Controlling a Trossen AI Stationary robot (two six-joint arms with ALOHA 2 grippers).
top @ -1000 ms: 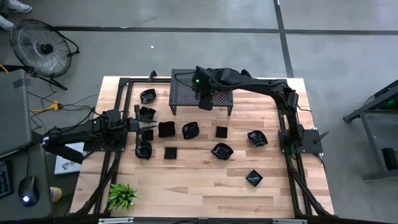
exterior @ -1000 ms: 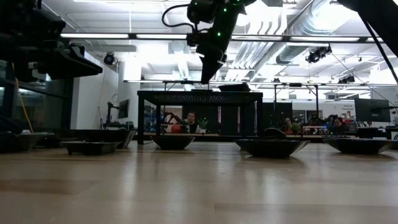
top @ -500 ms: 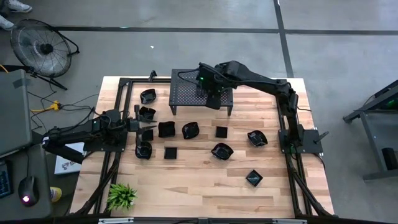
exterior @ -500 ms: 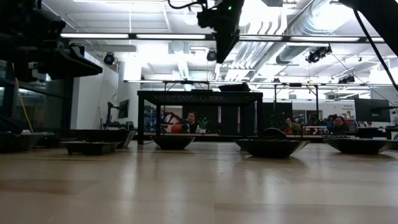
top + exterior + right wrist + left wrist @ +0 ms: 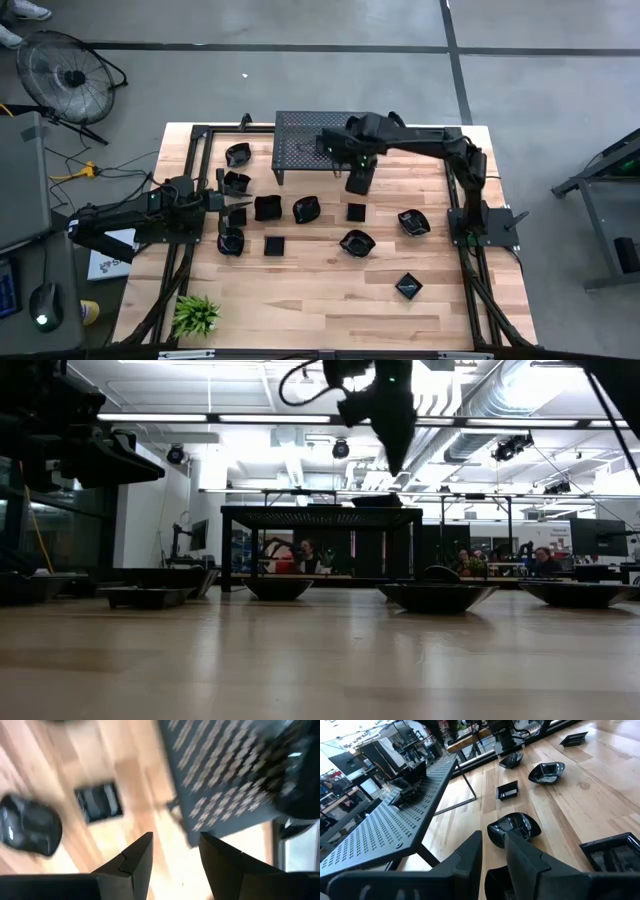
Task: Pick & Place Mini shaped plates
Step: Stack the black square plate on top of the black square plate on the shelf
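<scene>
Below and just ahead of the right gripper (image 5: 358,183), empty with fingers parted, lies a small square plate (image 5: 356,211).

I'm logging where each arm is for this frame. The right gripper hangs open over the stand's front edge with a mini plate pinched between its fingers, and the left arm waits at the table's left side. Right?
Not quite. The right gripper holds nothing: the right wrist view shows an empty gap between its open fingers. The rest stands: in the high view it hangs at the front edge of the perforated stand, and the left gripper waits at the table's left side.
</scene>
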